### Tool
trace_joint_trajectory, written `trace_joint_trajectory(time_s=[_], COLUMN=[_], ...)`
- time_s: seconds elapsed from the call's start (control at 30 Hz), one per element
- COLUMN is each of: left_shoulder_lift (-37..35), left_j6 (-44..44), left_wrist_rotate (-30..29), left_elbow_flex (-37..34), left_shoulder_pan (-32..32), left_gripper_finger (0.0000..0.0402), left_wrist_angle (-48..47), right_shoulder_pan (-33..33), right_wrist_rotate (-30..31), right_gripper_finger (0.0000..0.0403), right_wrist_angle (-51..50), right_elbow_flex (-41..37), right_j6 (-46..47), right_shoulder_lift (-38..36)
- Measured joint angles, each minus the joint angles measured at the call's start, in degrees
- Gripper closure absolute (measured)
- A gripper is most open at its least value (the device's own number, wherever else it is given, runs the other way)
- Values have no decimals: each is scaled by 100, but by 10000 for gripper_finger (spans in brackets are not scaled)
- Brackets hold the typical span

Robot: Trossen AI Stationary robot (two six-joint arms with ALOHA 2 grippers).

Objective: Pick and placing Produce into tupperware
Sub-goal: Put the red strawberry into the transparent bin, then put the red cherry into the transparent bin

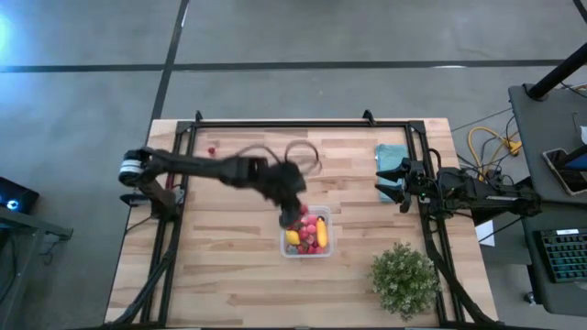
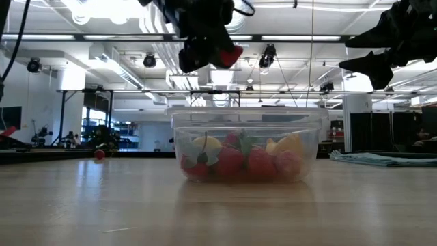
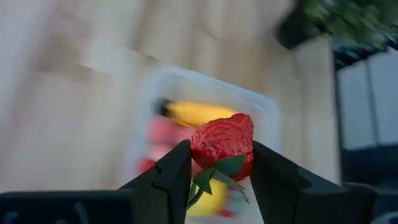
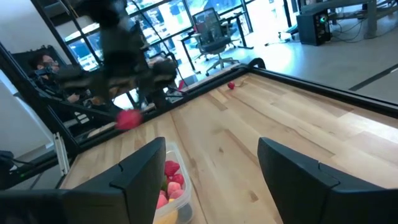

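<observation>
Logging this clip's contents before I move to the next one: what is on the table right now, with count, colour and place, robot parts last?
tupperware: one, clear, table centre, toward the front edge.
produce in tupperware: several, mostly red and pink, plus a yellow banana and a lemon.
strawberry: one, red with green leaves, held above the tupperware.
loose berry: one, red, far left of the table.
cloth: one, teal, folded, far right.
potted plant: one, green, front right corner.
left gripper: fingers clamped on the strawberry.
right gripper: fingers open, beside the cloth.
</observation>
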Motion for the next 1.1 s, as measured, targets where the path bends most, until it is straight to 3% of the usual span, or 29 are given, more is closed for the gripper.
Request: trace_joint_trajectory(time_s=[0.13,0.3,0.4,0.67,0.8,0.93,1.1], left_shoulder_lift=[295,745,908,829,546,199,-255], left_j6=[-692,-1801,-2445,-2808,-2942,-2772,-2249], left_wrist_rotate=[-30,-722,-740,-760,-1299,-2042,-2186], left_elbow_flex=[-10,-18,0,49,187,258,32], left_shoulder_pan=[-574,-960,-999,-835,-507,50,1206], left_gripper_finger=[274,261,228,138,131,130,130], left_wrist_angle=[-13,195,370,248,-1000,-2881,-4052], right_shoulder_pan=[-1,0,-1,-2,-1,-2,-2], right_wrist_rotate=[1,0,1,-1,-1,-3,-8], right_gripper_finger=[155,151,153,153,149,152,156], right_wrist_angle=[2,2,2,2,4,13,0], right_elbow_flex=[0,0,0,0,0,0,2], right_j6=[1,1,1,1,1,1,1], right_shoulder_lift=[-1,1,-1,0,1,-1,1])
